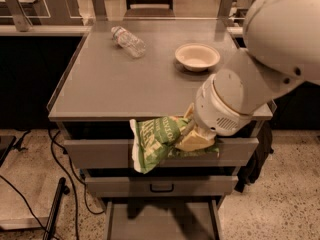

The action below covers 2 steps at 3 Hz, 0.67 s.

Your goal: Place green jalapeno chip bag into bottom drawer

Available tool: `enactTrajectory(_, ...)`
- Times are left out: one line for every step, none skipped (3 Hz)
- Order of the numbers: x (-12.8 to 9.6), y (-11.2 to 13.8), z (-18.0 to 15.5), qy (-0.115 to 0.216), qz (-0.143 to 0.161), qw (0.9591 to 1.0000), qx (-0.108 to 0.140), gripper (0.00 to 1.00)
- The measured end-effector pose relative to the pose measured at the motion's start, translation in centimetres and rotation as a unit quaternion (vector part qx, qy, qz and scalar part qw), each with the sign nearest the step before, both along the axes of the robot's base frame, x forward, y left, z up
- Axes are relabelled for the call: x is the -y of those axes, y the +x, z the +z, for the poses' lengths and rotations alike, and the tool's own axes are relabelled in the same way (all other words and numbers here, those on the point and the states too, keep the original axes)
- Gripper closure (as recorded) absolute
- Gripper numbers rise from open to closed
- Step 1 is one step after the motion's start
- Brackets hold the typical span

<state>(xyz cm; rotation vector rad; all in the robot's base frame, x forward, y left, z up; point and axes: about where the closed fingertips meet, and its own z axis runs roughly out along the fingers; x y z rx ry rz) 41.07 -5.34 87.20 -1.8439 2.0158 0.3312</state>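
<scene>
The green jalapeno chip bag point(157, 140) is a crinkled green foil bag with white lettering. It hangs in the air in front of the cabinet's top drawer. My gripper point(189, 137) is shut on the bag's right side, below the big white arm joint point(225, 104). The bottom drawer point(162, 221) is pulled out at the foot of the cabinet, a shallow grey tray directly below the bag.
A clear plastic bottle point(128, 41) lies on the grey cabinet top point(115, 84) at the back left. A beige bowl point(197, 57) stands at the back right. Two handled drawers point(160, 185) are shut above the open one. Cables point(55, 164) trail on the floor at left.
</scene>
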Motion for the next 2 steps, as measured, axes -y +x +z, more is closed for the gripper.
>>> enactTrajectory(0.5,-3.3,-2.0,0.004,-0.007,0.9999,-0.013,1.00)
enactTrajectory(1.2,-5.5,-6.6,0.014,-0.009,0.9997,-0.019,1.00)
